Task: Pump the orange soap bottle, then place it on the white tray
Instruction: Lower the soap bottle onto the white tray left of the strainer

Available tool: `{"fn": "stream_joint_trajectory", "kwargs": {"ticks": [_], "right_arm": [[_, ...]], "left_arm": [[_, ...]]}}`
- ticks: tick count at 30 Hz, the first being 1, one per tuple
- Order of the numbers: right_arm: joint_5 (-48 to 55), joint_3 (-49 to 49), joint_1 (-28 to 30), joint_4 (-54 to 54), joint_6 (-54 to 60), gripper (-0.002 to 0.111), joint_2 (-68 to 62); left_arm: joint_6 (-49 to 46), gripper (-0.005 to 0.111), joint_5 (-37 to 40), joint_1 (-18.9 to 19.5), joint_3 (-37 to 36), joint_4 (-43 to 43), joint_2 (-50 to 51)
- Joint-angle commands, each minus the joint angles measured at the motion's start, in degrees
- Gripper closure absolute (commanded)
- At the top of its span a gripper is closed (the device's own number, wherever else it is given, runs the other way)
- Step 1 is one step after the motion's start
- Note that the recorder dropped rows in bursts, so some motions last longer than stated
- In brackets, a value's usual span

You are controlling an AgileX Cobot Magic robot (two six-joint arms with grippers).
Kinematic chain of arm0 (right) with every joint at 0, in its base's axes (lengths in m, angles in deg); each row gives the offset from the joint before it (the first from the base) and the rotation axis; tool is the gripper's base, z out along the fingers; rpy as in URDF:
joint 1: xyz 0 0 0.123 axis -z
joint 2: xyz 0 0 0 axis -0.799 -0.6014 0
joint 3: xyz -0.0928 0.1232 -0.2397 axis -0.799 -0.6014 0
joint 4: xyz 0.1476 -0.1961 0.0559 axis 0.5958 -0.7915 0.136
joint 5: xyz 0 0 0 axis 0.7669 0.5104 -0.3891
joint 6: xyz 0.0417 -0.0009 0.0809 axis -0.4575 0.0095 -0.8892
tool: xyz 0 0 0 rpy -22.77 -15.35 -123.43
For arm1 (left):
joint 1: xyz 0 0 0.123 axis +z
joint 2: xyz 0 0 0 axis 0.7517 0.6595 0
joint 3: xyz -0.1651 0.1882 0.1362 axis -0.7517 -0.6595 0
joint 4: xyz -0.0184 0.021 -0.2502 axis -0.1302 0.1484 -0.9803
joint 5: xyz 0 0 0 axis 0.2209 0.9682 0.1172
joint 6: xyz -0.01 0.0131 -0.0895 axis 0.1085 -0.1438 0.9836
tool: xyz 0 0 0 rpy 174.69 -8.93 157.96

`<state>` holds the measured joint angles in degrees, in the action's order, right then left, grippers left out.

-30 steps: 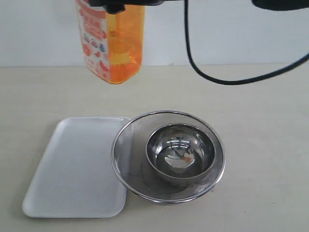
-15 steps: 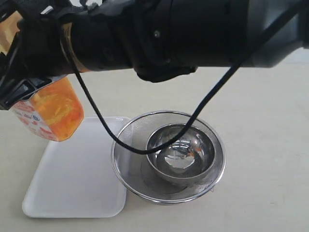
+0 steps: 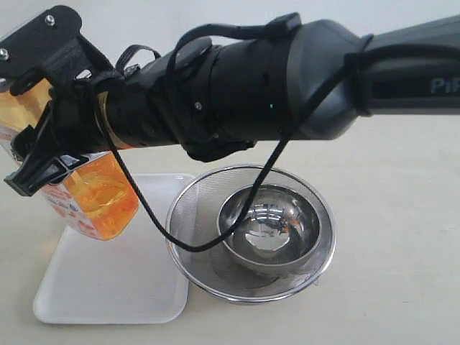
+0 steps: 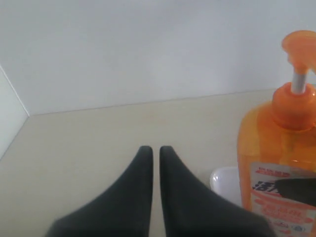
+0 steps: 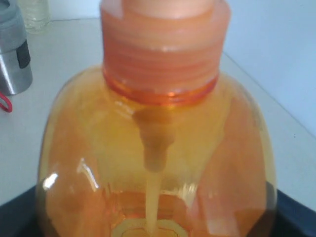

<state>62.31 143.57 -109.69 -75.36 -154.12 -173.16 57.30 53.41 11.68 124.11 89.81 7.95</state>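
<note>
In the exterior view the black right arm reaches across from the right and covers the neck and pump of the tall translucent orange soap bottle. Only the bottle's lower body, a piece of its upper body and part of its white-red label show, and the bottle leans. Its base lies over the far left part of the flat white rectangular plastic tray, hiding that corner. Whether the base touches the tray cannot be told.

The right gripper is clamped on the bottle's body. One dark finger shows in front of the label and the other is hidden. The right wrist view is blurred and very close. It shows mostly the bottle's ribbed collar and body, with dark finger pads at either side.

In the left wrist view the orange pump head is cut by the frame edge. The left gripper holds nothing, and its two black fingers are drawn almost together with a thin slit between them.

Half a second ago the bottle hung higher and further left. It is now lower and over the tray. A second ago it was at the top of the view and the arm was barely visible.

There is one bottle and one tray. One round steel mesh strainer touches the tray's right edge, and one shiny steel bowl sits inside it. One black cable droops across the strainer. Only one arm shows in the exterior view.
</note>
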Motion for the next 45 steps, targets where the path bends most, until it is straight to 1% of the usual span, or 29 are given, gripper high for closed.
{"fn": "stream_joint_trajectory", "kwargs": {"ticks": [1, 4, 11, 23, 24, 25, 27, 28, 30, 31, 34, 45], "right_arm": [[0.83, 1.09, -0.02, 0.56, 0.34, 0.108, -1.24], [0.93, 1.09, -0.02, 0.56, 0.42, 0.108, -2.66], [0.79, 1.09, -0.02, 0.6, 0.55, 0.108, -5.05], [-0.4, 1.09, -0.02, 0.33, 0.03, 0.108, -5.24], [-0.41, 1.09, -0.02, 0.43, 0.03, 0.106, -5.24], [-0.41, 1.09, -0.02, 0.43, 0.03, 0.1, -5.24], [0.12, 1.09, -0.02, 0.57, -0.24, 0.081, -5.24], [1.11, 1.09, -0.02, 0.57, -1.12, 0.067, -5.24], [1.96, 1.09, -0.02, 0.65, -1.12, 0.055, -5.24], [2.04, 1.09, -0.02, 0.65, -1.12, 0.053, -5.24], [2.09, 1.09, -0.02, 0.65, -1.49, 0.05, -5.14], [1.95, 1.09, -0.02, 1.66, -2.63, 0.05, -5.14]], "left_arm": [[-0.64, 0.102, -0.56, -0.15, -2.91, -1.38, -0.29], [-0.64, 0.102, -1.54, -0.15, -4.11, -1.43, -0.29], [-0.64, 0.102, -1.54, -0.15, -4.2, -0.66, -0.29], [-0.64, 0.102, -1.54, -0.15, -4.2, -0.03, -0.29], [-0.64, 0.102, -1.54, -0.15, -4.2, -0.03, -0.29], [-0.64, 0.102, -1.54, -0.15, -4.2, -0.03, -0.29], [-0.64, 0.102, -1.54, -0.15, -4.2, -0.03, -0.29], [-0.64, 0.102, -1.54, -0.15, -4.2, -0.03, -0.29], [-0.64, 0.102, -1.54, -0.15, -4.2, -0.03, -0.29], [-0.64, 0.102, -1.54, -0.15, -4.2, -0.03, -0.29], [-0.64, 0.102, -1.54, -0.15, -4.2, -0.03, -0.29], [-0.64, 0.102, -1.33, -0.15, -4.2, -0.04, -0.29]]}}
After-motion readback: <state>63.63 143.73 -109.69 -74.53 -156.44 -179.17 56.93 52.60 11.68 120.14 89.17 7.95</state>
